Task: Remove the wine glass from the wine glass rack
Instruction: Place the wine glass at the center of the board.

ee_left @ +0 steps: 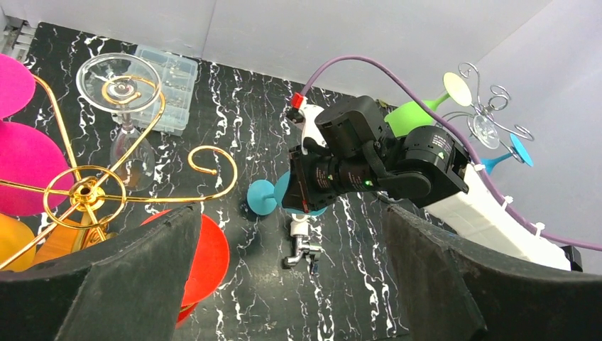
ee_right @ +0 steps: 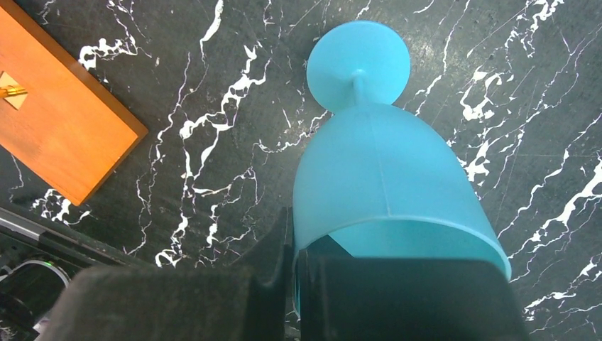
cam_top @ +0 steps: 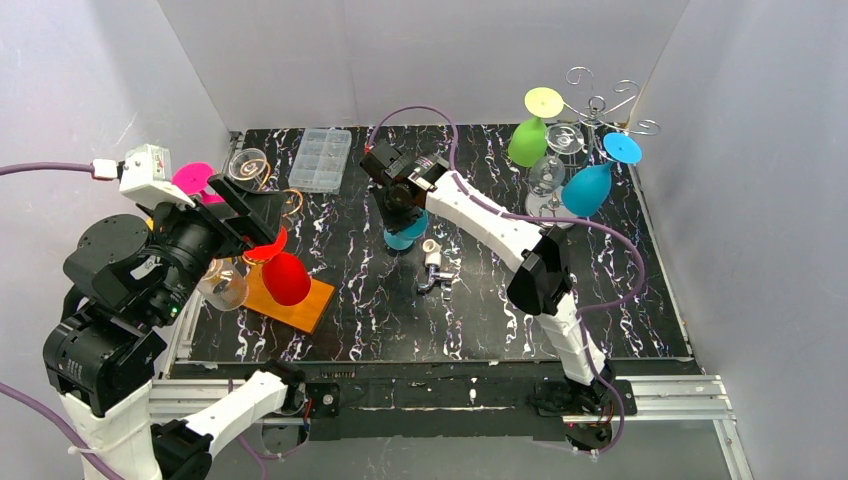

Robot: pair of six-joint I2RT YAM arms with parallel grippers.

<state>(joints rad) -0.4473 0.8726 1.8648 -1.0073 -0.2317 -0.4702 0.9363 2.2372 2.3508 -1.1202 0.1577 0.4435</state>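
Observation:
My right gripper [cam_top: 402, 210] [ee_right: 294, 263] is shut on the rim of a teal wine glass [ee_right: 387, 177] [cam_top: 405, 236], with one finger inside the bowl and one outside. The glass hangs foot-down, low over the middle of the black marble table. I cannot tell whether its foot [ee_left: 261, 197] touches the table. The silver wine glass rack [cam_top: 600, 108] stands at the back right. A green glass [cam_top: 527, 142], a blue glass [cam_top: 588, 187] and a clear glass [cam_top: 563, 140] hang on it. My left gripper [cam_top: 258, 222] [ee_left: 291, 234] is wide open and holds nothing, beside the gold rack [ee_left: 85, 188].
The gold rack on its orange wooden base [ee_right: 64, 135] carries pink glasses [ee_left: 28, 177], a red glass [cam_top: 286, 278] and a clear one [ee_left: 121, 85]. A small metal tap [cam_top: 432, 268] lies just right of the teal glass. A clear plastic box [cam_top: 320, 158] sits at the back.

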